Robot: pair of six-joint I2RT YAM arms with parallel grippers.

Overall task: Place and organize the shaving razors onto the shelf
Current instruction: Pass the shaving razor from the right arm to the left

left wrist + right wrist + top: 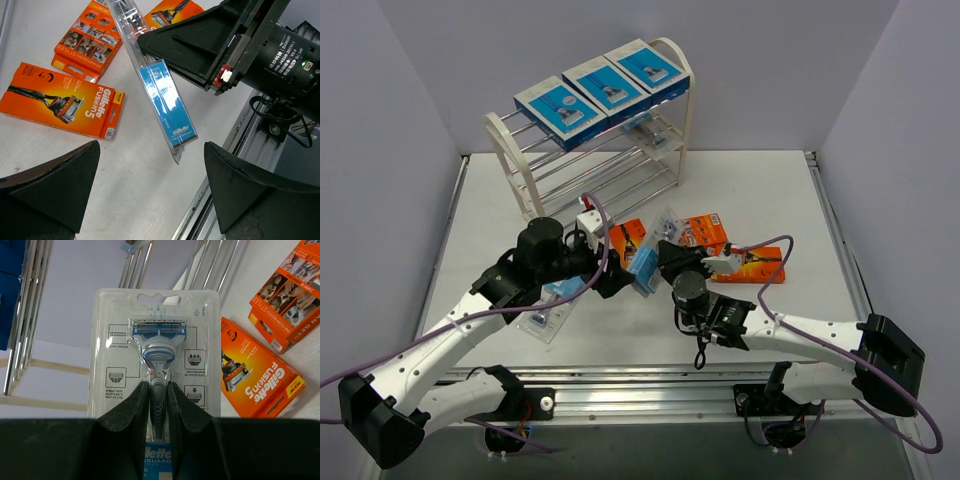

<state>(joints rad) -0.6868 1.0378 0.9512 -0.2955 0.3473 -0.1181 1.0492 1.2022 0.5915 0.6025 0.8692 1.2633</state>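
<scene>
My right jaws clench the Gillette blister pack (155,325), held above the tabletop (770,190), short of the shelf (506,150); left jaws stand released beside it. I would hold the pack level and slide it onto a free tier.

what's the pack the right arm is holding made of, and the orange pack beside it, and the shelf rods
The blister pack looks like clear glossy plastic: see-through, with molded edges. The orange pack is likely coated cardboard, with folded edges and a slight sheen. The shelf rods are probably chromed metal: thin and mirror-bright.
</scene>
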